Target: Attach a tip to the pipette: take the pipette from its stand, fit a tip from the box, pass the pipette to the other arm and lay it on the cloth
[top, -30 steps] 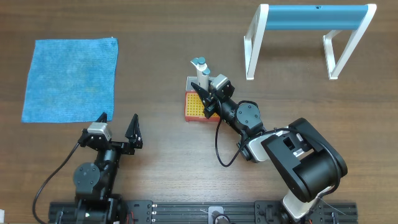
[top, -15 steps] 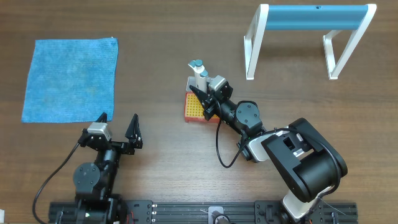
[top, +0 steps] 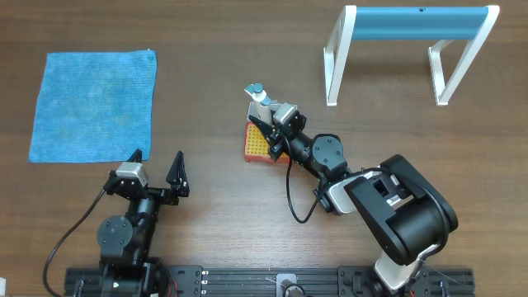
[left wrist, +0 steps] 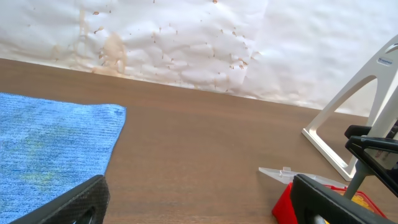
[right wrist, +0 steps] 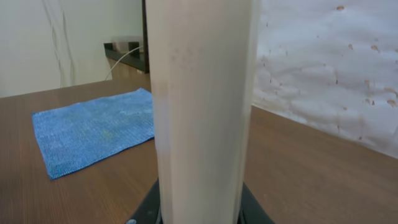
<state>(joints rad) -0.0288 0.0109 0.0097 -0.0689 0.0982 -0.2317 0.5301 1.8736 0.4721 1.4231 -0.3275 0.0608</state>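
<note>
We see the right gripper (top: 272, 125) with its fingers closed around the white pipette (top: 261, 99), holding it over the red tip box (top: 256, 147) at mid-bench. The left gripper (top: 157, 169) sits by its base, fingers spread wide and holding nothing, near the blue cloth (top: 93, 106).

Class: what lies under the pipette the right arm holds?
The red tip box lies beneath the pipette clamped in the right gripper. That gripper covers the pipette's lower end, so whether a tip is fitted cannot be seen.
</note>
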